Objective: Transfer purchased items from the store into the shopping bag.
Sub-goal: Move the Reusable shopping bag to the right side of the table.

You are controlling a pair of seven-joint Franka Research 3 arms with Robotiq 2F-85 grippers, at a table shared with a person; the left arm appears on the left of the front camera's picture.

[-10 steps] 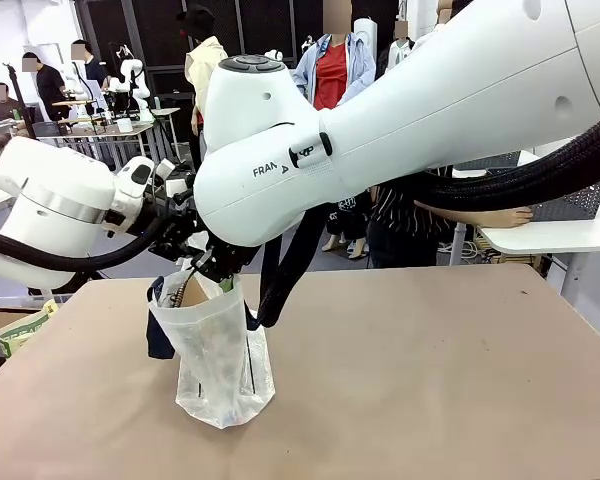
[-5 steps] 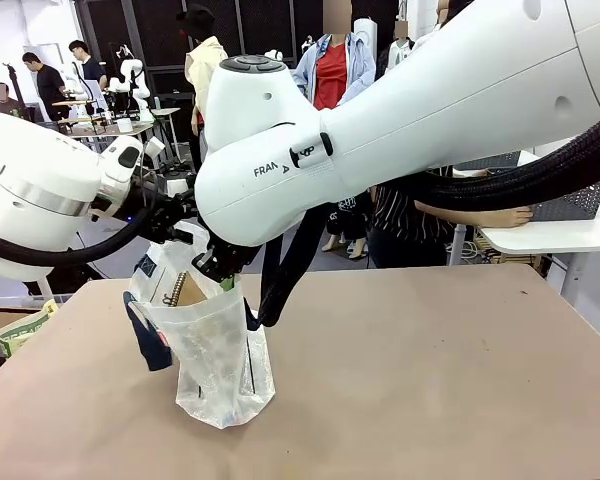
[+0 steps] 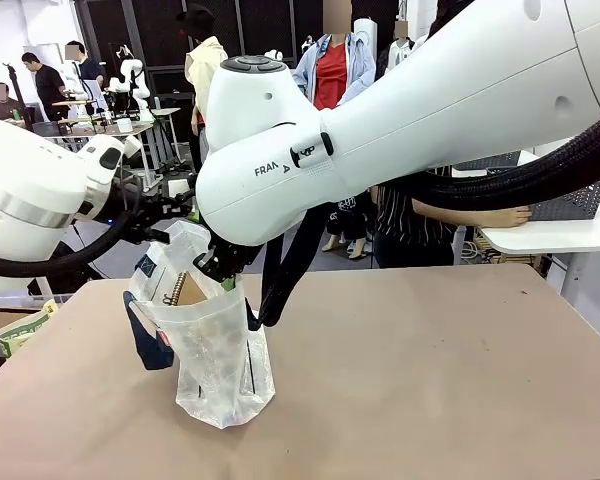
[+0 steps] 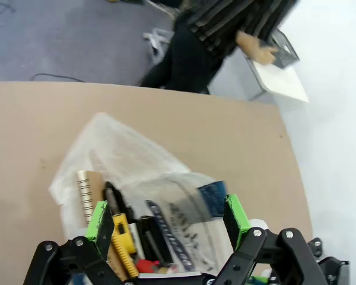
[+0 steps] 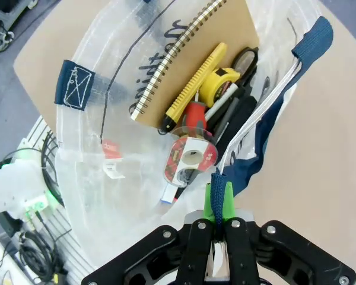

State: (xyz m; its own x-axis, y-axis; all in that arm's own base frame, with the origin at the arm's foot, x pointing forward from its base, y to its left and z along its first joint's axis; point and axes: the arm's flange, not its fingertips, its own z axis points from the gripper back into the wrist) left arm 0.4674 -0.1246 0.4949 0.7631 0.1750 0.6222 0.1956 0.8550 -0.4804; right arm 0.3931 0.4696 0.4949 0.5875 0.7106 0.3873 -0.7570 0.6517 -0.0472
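Green-padded left gripper (image 4: 166, 215) hangs with jaws wide apart, holding nothing, over the clear shopping bag (image 3: 220, 365) on the table's left half. Inside we see a notebook (image 5: 184, 65) and a yellow knife (image 5: 193, 89). The right gripper (image 5: 218, 202) is clamped on its navy strap (image 5: 311, 41). The white right arm (image 3: 430, 120) covers part of the bag's top. Person's hand (image 3: 500, 216) at far right.

A tan matte counter (image 3: 440, 380) spreads across the foreground, and a white rectangular side table (image 3: 555, 237) stands off its right. Beyond are a grey-blue smooth floor (image 4: 71, 35), a dark panelled back wall (image 3: 155, 35) and cluttered far workbenches (image 3: 90, 128), brightly lit.
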